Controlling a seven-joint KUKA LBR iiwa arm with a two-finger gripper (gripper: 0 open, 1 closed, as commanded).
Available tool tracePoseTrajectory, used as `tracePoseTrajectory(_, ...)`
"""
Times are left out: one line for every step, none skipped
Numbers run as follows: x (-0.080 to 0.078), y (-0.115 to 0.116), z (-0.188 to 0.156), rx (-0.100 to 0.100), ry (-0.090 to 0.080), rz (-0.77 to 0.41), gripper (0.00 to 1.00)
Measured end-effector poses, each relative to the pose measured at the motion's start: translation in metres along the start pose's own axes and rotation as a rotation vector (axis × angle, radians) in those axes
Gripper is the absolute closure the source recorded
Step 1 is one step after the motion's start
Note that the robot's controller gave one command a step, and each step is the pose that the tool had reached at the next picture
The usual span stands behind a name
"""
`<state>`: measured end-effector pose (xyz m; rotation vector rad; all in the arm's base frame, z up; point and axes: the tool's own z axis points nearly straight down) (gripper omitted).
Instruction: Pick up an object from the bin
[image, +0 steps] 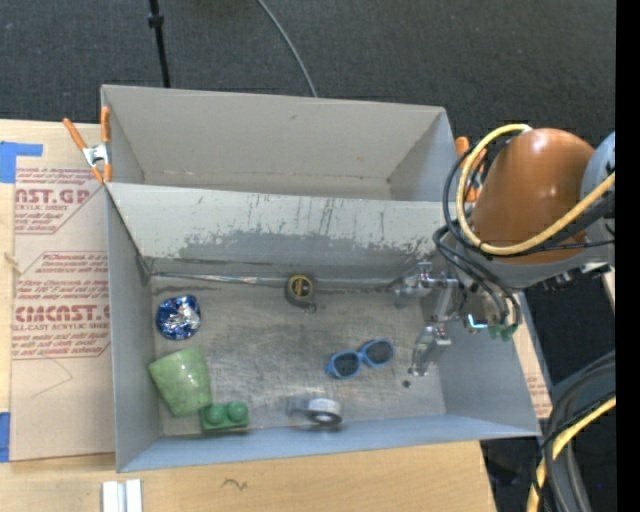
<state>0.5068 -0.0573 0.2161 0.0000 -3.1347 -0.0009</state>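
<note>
1 camera; high, oblique; whole bin (280, 140) framed

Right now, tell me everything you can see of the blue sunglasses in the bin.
The blue sunglasses lie flat on the grey bin floor, right of centre, slanted so the right lens sits higher in view. Two dark oval lenses sit in a blue, plastic-looking frame. Their temples cannot be made out. Nothing touches them; the gripper hangs to their right, apart.

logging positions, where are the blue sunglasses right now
In the camera view the blue sunglasses lie right of centre on the bin floor, just left of the gripper.
</note>
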Motion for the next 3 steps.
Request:
tracePoseTrajectory(-0.006, 0.045, 0.131, -0.001, 0.000, -0.141, 0.00)
tracePoseTrajectory(-0.008, 0.044, 0.126, 0.001, -0.006, -0.139, 1.00)
tracePoseTrajectory(-0.030, 0.046, -0.047, 0.003, -0.019, -0.268, 1.00)
